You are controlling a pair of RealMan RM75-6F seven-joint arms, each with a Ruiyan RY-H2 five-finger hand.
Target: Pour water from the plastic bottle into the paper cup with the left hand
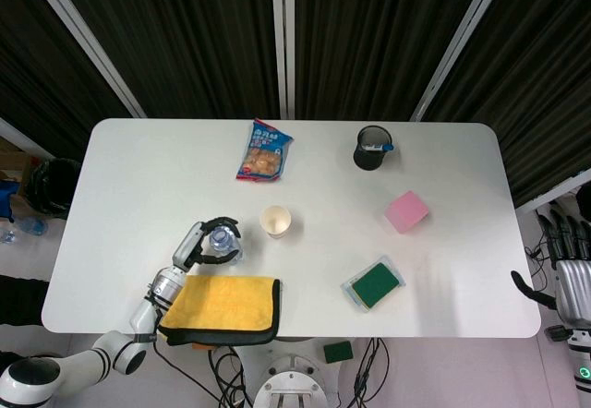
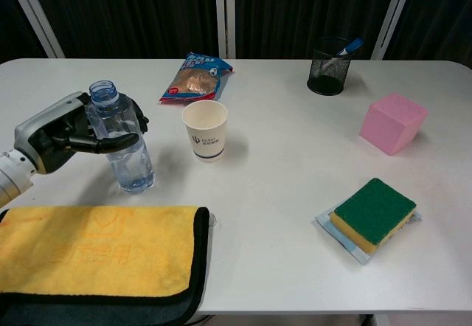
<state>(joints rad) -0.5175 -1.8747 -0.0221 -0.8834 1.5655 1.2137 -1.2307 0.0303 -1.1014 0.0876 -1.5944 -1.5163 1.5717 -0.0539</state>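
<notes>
Plastic bottle (image 2: 122, 140) in left hand (image 2: 63, 134)

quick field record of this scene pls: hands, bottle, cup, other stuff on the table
left hand: fingers wrapped around the plastic bottle
right hand: off the table's right edge, holding nothing
plastic bottle: upright, uncapped, partly filled, base on the table
paper cup: upright, right of the bottle, apart from it
others: yellow cloth, snack bag, mesh pen holder, pink cube, green sponge

White tabletop (image 2: 280, 215), yellow cloth (image 2: 88, 251) edged black, pink cube (image 2: 392, 122), green sponge (image 2: 375, 209), white paper cup (image 2: 206, 130), clear plastic bottle (image 2: 122, 140).
</notes>
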